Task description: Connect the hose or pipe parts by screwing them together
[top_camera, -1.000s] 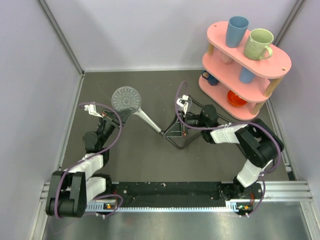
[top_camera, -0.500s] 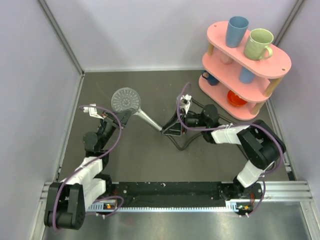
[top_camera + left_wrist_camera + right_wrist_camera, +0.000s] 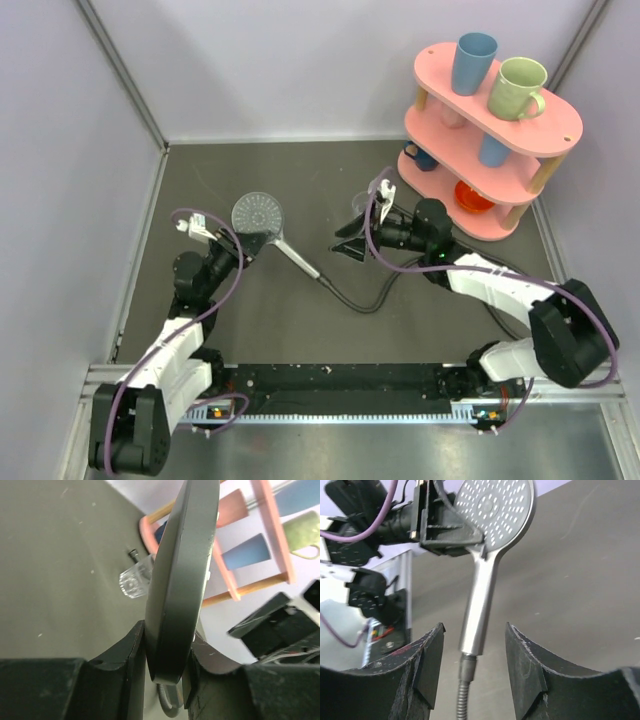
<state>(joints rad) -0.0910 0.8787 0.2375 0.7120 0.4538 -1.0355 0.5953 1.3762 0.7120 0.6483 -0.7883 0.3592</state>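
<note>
Hand shower [image 3: 262, 218], disc clamped in the left hand [image 3: 246, 242], stretches its handle toward 4 o'clock, hose [image 3: 463, 692] joint at 7 o'clock from the parted, empty right hand [image 3: 348, 240]

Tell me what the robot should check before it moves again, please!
1. Left gripper clamped on the hand shower: ok, it pinches the edge of the round head.
2. Right gripper open and empty: ok.
3. Hose meets the end of the handle: ok.
4. Joint screwed fully tight: cannot tell.
5. Hose hanging loose from the handle, clear of the right gripper: ok.
</note>
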